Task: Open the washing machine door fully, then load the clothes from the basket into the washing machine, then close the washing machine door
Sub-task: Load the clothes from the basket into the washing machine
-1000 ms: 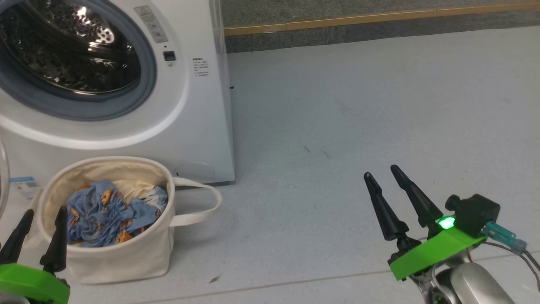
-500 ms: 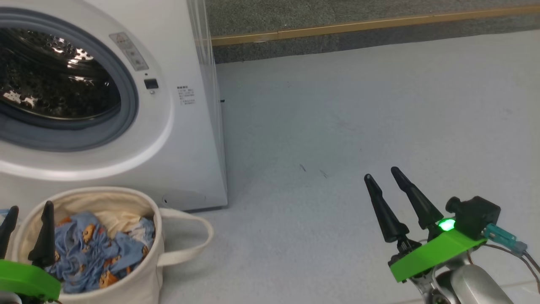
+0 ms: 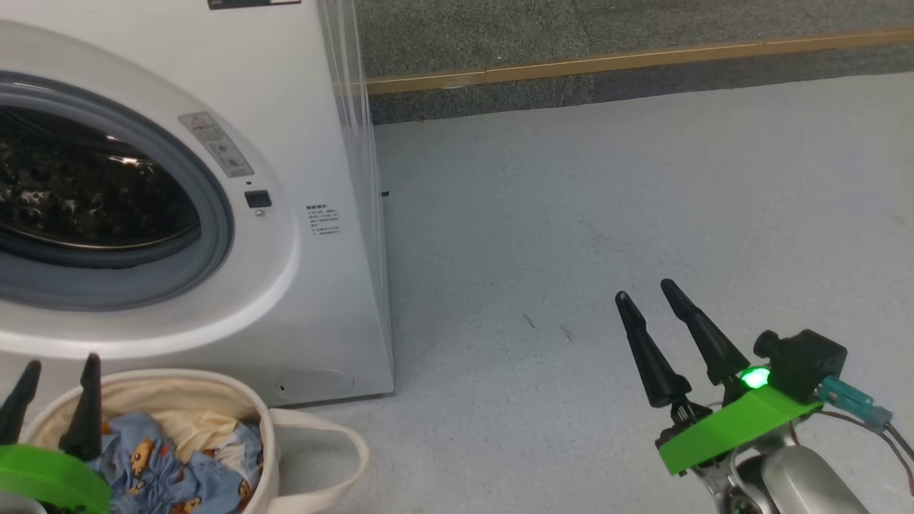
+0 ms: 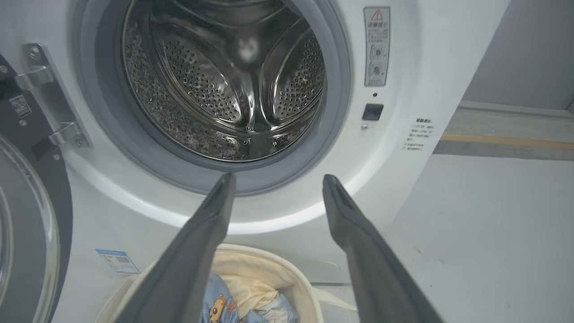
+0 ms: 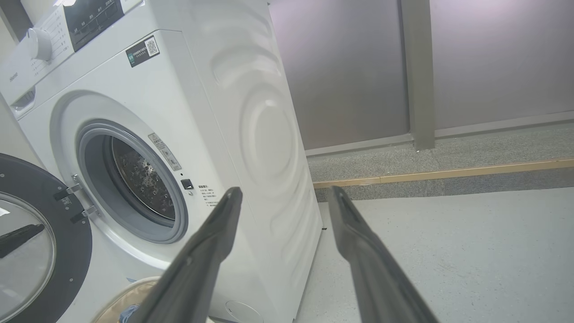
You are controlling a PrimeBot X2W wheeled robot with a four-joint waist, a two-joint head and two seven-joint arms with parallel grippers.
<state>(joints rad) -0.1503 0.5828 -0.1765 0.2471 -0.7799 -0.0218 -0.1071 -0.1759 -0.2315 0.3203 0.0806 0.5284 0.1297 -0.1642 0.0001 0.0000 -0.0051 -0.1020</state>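
Head view: washing machine [image 3: 321, 107] (illegible label [image 3: 216, 144])

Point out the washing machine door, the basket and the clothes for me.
washing machine door [image 5: 74, 260]: right wrist view, black rim.
basket [image 3: 171, 382]: head view, back rim.
clothes [image 3: 150, 464]: head view, blue printed fabric.

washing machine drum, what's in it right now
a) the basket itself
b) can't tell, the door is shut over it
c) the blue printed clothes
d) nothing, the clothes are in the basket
d: the washing machine drum shows only bare perforated metal, while the clothes lie in the basket in front of the machine.
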